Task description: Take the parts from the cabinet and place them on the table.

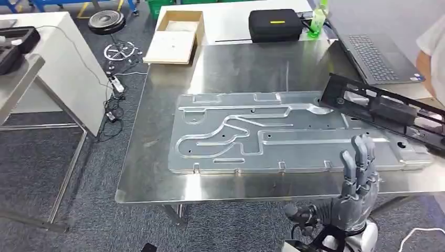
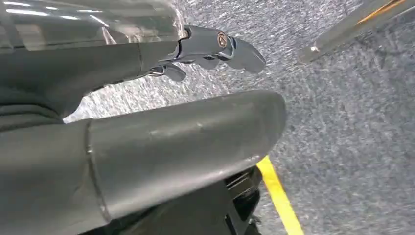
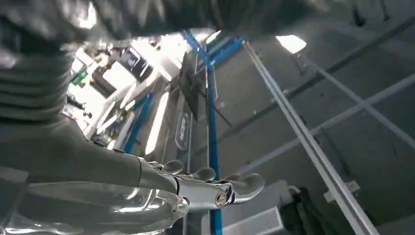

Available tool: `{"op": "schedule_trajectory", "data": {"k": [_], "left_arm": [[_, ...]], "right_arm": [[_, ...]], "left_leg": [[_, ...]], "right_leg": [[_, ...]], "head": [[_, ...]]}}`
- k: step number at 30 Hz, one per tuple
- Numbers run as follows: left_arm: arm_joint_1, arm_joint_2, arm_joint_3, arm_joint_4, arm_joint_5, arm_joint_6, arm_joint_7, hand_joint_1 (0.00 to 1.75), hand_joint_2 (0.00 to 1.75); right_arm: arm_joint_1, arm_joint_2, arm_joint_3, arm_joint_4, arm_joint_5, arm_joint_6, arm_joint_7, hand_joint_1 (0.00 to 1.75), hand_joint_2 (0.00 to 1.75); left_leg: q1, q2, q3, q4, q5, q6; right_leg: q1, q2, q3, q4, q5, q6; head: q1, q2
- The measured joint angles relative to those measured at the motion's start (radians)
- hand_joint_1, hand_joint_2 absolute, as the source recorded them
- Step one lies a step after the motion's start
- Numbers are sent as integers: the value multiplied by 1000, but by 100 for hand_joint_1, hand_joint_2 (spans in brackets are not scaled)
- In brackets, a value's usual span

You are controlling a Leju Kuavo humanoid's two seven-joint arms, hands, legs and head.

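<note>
Grey fingers [image 1: 361,157] of the right hand [image 1: 356,191] stand spread and empty at lower right, the left hand [image 2: 215,49] likewise holding nothing, while the aluminium plate [image 1: 262,134] and black part [image 1: 385,107] already lie on the desk [image 1: 152,163], suggesting placement largely done.

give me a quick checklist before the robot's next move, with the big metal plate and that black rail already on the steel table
1. Right hand free: ok, raised at the table's near edge, fingers apart, holding nothing.
2. Left hand free: ok, hanging over the carpet floor, nothing in it.
3. Metal plate placed: ok, lying flat on the steel table.
4. Black rail settled: not ok, it lies partly across the plate's far right corner and looks tilted.
5. Person clear: not ok, someone stands at the table's right edge beside the laptop.
6. Cabinet with remaining parts: cannot tell.
</note>
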Motion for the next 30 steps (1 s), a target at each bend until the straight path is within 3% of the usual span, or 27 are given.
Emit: {"op": "schedule_trajectory", "data": {"k": [1,2,3,4,5,6,7,9,11,12,13,14,15,16,17,18,19,20,21,22,23,25,26,27,28,29,30], "left_arm": [[-1,-1,0,0,0,0,0,0,0],[0,-1,0,0,0,-2,1,0,0],[1,-1,0,0,0,-2,2,0,0],[0,-2,0,0,0,-2,2,0,0],[-2,-1,0,0,0,-2,2,0,0],[-6,-1,0,0,0,-2,2,0,0],[-10,-1,0,0,0,-2,2,0,0],[-10,-2,0,0,0,-2,2,0,0],[-7,-1,0,0,0,-2,2,0,0],[-6,-2,0,0,0,-2,1,0,0],[-10,-3,0,0,0,-2,1,0,0],[-13,-3,1,0,0,-2,2,0,0],[-14,-3,1,0,0,-2,2,0,0],[-13,-3,1,0,0,-2,5,0,0],[-11,-3,1,0,0,-2,8,0,0],[-9,-3,1,0,0,-1,11,0,0],[-10,-3,1,0,0,-1,12,0,0],[-11,-3,2,0,0,-1,13,0,0],[-11,-7,2,0,0,-1,14,0,0],[-14,-9,2,0,0,-2,15,0,0],[-15,-10,2,0,0,-2,16,0,0],[-11,-10,4,0,0,-2,16,0,0],[-10,-10,5,0,0,-2,17,0,0],[-8,-8,5,0,0,-2,17,0,0],[-9,-10,5,0,0,-1,17,0,0],[-13,-10,5,0,0,-1,17,0,0],[-14,-10,5,0,0,-1,17,0,0]], "right_arm": [[1,6,2,0,0,0,0,0,0],[2,12,4,0,0,0,0,0,0],[2,16,5,0,0,0,0,0,0],[2,20,6,0,-1,0,0,0,0],[2,23,9,0,-1,0,0,0,0],[3,26,11,-1,-1,0,0,0,0],[3,28,11,-1,-3,0,0,0,0],[4,29,13,-1,-3,0,0,0,0],[4,31,18,-1,-3,0,0,0,0],[4,31,18,-1,-4,0,1,0,0],[4,31,18,-2,-5,-1,2,0,0],[5,31,18,-3,-5,-1,3,0,0],[6,31,18,-3,-8,-1,5,0,0],[6,31,18,-3,-14,-1,6,0,0],[6,30,18,-3,-20,-1,9,0,0],[5,29,18,-3,-27,-1,11,0,0],[2,28,18,-3,-33,-1,13,0,0],[0,26,17,-3,-37,-1,14,0,0],[-4,23,17,-4,-39,-1,20,0,0],[-4,22,16,-4,-40,-1,22,0,0],[-4,21,17,-6,-41,-1,25,0,0],[-7,19,16,-7,-41,-1,27,0,0],[-8,19,16,-7,-41,-1,27,0,0],[-10,19,16,-7,-41,-1,27,0,0],[-9,19,16,-7,-41,-1,27,0,0],[-9,19,16,-7,-41,-1,27,0,0],[-8,18,16,-7,-41,-1,28,0,0]], "left_leg": [[0,1,-20,44,-10,0],[0,2,-18,43,4,2],[0,5,6,-6,40,5],[-1,13,49,-90,85,9],[-3,35,98,-182,126,15],[-9,83,124,-245,127,21],[-17,79,122,-248,129,24],[-21,58,117,-249,133,33],[-16,38,125,-271,146,48],[-13,31,138,-282,157,52],[-11,22,136,-284,162,59],[-11,13,132,-283,165,63],[-12,2,130,-282,165,64],[-15,-9,129,-281,166,64],[-17,-20,129,-279,166,64],[-19,-33,129,-278,166,64],[-19,-47,129,-274,165,63],[-19,-60,129,-271,163,62],[-15,-69,126,-267,160,61],[-22,-82,119,-258,157,55],[-17,-89,115,-260,160,50],[-11,-110,109,-266,163,37],[-19,-121,108,-267,163,30],[-16,-94,110,-255,153,29],[-18,-48,88,-211,122,21],[-13,-22,51,-138,83,15],[-8,-9,12,-63,50,10]], "right_leg": [[2,-8,0,0,0,-1],[3,-17,1,0,-1,-1],[4,-25,2,0,-1,-1],[5,-34,3,0,-1,-1],[5,-42,5,0,-1,0],[7,-49,7,0,-2,2],[12,-57,7,0,-2,9],[8,-70,11,-6,1,20],[11,-86,26,-19,3,37],[3,-56,23,-1,-15,40],[4,-20,-1,51,-52,39],[5,0,-35,125,-92,37],[7,9,-76,210,-128,38],[8,14,-107,271,-146,38],[8,15,-118,285,-135,37],[9,16,-105,252,-101,34],[9,20,-73,183,-54,29],[10,35,-30,89,-4,24],[12,85,4,5,22,16],[8,101,14,-21,9,14],[12,88,13,-19,11,16],[17,72,17,-22,11,11],[5,61,24,-36,16,4],[4,44,31,-45,19,0],[3,32,35,-50,20,-3],[4,16,36,-50,18,-6],[4,2,36,-50,17,-7]], "head": [[-1,0],[0,0],[-1,0],[0,0],[0,0],[0,0],[0,0],[0,0],[1,0],[0,0],[0,0],[1,0],[0,0],[0,0],[0,0],[0,0],[0,0],[0,0],[0,0],[0,0],[0,0],[0,0],[0,0],[0,0],[-8,0],[-8,0],[-8,0]]}}
